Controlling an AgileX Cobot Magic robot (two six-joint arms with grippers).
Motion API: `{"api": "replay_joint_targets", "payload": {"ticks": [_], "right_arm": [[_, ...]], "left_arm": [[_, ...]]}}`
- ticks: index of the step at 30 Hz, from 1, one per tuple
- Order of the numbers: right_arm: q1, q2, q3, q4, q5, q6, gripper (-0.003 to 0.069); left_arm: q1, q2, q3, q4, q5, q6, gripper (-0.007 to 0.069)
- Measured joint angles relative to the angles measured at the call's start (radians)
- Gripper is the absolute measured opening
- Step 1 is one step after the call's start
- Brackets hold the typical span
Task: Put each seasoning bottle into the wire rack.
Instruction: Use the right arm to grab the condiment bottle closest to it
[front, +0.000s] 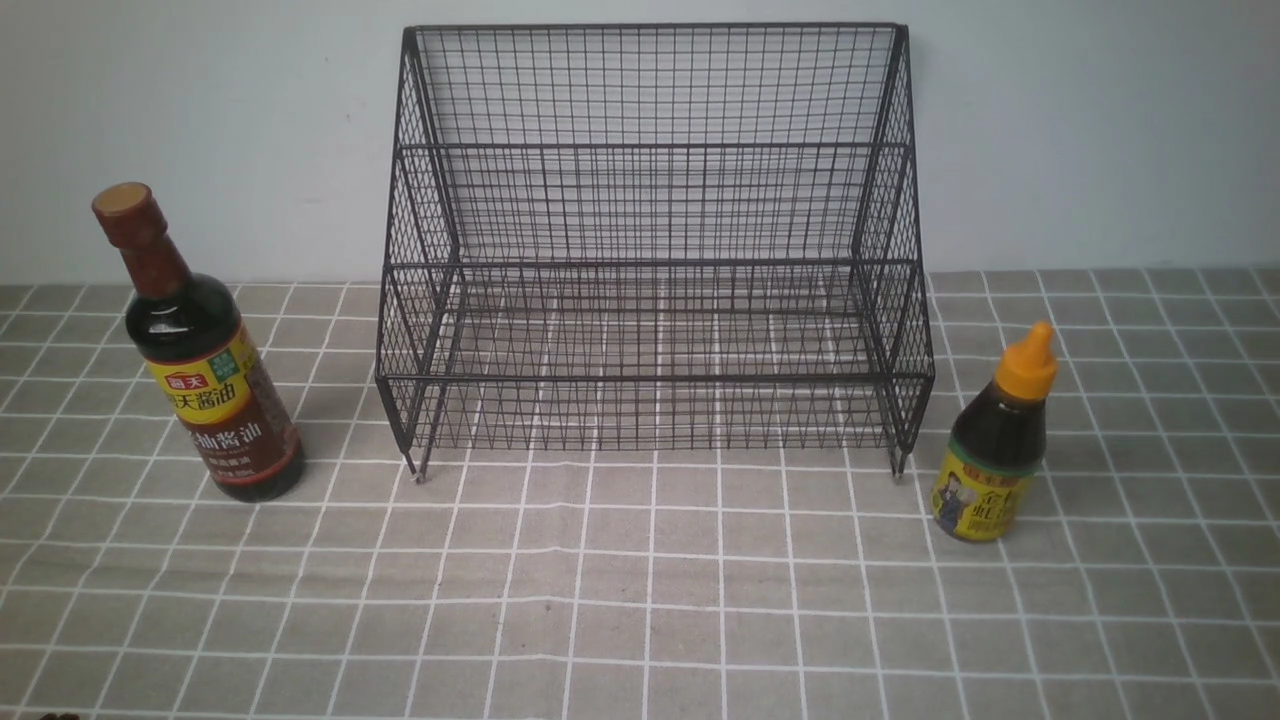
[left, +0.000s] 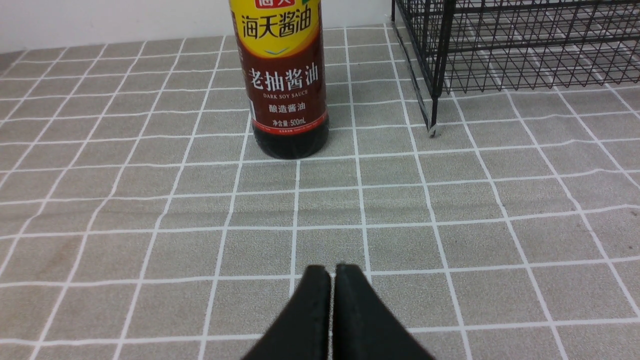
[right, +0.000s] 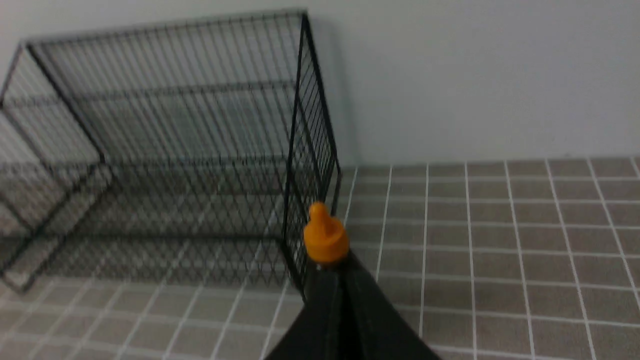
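Observation:
The tall seasoning bottle (front: 205, 375) with a brown cap and yellow-and-maroon label stands upright on the cloth left of the wire rack (front: 655, 260). To the rack's right stands the short bottle (front: 995, 450) with an orange nozzle cap. Both tiers of the rack hold nothing. Neither gripper shows in the front view. In the left wrist view my left gripper (left: 332, 272) is shut and empty, some way short of the tall bottle (left: 286, 80). In the right wrist view my right gripper (right: 336, 277) is shut, with the short bottle's orange cap (right: 325, 235) just beyond its tips and its body hidden behind them.
A grey cloth with a white grid (front: 640, 600) covers the table. A plain pale wall (front: 1100, 130) rises right behind the rack. The rack's front left foot (left: 433, 131) stands close to the tall bottle.

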Motion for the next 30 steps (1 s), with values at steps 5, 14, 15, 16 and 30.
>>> {"api": "replay_joint_targets", "payload": {"ticks": [5, 14, 15, 16, 30], "right_arm": [[0.000, 0.281, -0.234, 0.074, 0.187, -0.153, 0.0050], [0.042, 0.589, -0.423, 0.065, 0.246, -0.173, 0.0341], [0.069, 0.618, -0.426, 0.053, 0.227, -0.174, 0.0393], [0.096, 0.646, -0.428, 0.031, 0.211, -0.174, 0.0427], [0.159, 0.889, -0.430, -0.154, 0.041, -0.002, 0.0556]], "left_arm": [[0.000, 0.000, 0.000, 0.000, 0.000, 0.000, -0.0007], [0.000, 0.000, 0.000, 0.000, 0.000, 0.000, -0.0007], [0.000, 0.000, 0.000, 0.000, 0.000, 0.000, -0.0007], [0.000, 0.000, 0.000, 0.000, 0.000, 0.000, -0.0007], [0.000, 0.000, 0.000, 0.000, 0.000, 0.000, -0.0007]]}}
